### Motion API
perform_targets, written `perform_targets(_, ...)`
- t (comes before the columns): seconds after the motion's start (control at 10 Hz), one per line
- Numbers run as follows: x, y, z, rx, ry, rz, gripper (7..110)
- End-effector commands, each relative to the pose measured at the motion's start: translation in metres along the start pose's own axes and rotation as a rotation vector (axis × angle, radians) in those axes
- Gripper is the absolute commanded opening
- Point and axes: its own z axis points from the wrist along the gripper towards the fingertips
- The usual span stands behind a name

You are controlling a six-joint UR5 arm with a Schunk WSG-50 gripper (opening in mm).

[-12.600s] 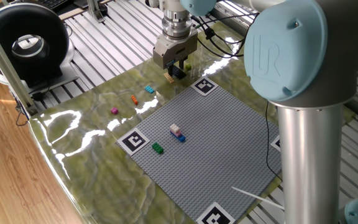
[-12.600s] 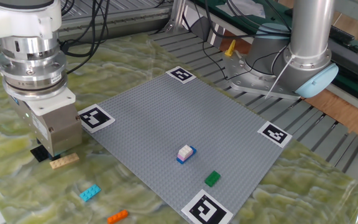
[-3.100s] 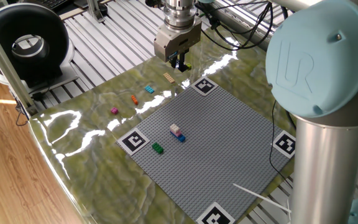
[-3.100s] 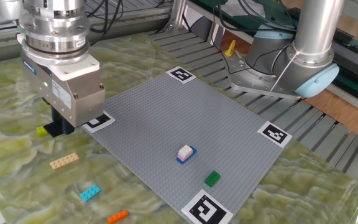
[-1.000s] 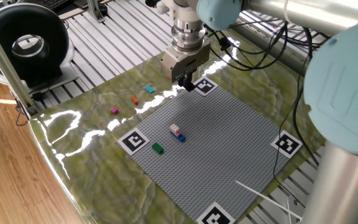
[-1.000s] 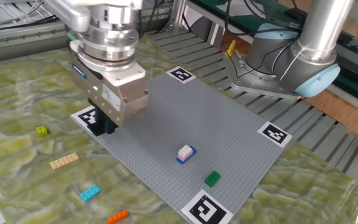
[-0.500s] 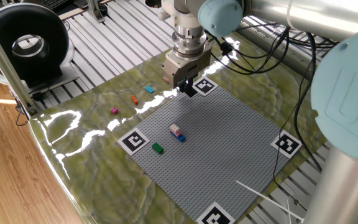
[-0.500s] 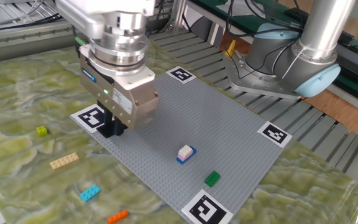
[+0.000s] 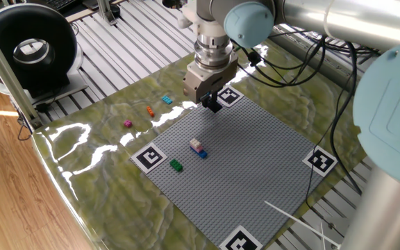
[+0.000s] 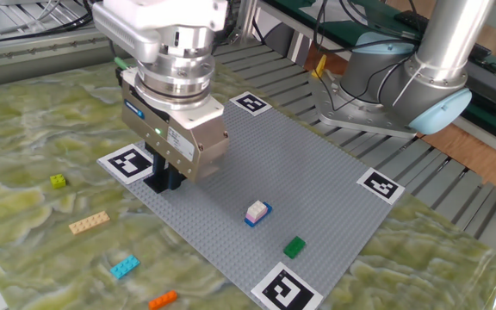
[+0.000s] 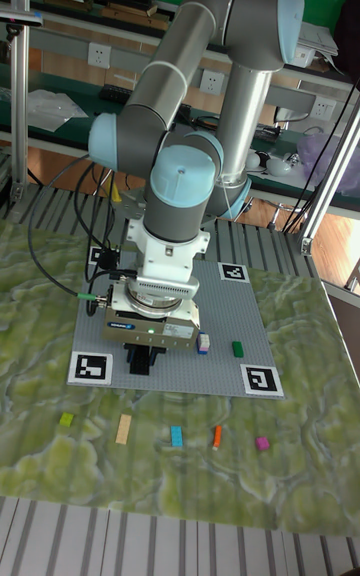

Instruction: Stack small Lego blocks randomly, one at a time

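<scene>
A dark flat plate (image 9: 212, 105) is held clamped in the gripper (image 10: 165, 178) over the grey baseplate (image 10: 291, 181), near the white-pink and blue stack (image 10: 257, 212).

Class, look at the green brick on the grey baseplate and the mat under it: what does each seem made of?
Green brick: apparently hard moulded plastic, uniformly coloured and sharp-edged. Mat: seemingly a glossy marble-patterned sheet, with bright glare streaks; actual material unclear. Grey baseplate: likely matte studded plastic.
</scene>
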Motion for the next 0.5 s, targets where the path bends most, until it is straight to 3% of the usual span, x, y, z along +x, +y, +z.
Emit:
perform_targets(0.0,0.0018,0.0021,0.0009,-0.011,-0.001,0.005,22)
perform_targets(0.4,0.0025,0.0048,0.0008,-0.022,0.001,-0.001,22)
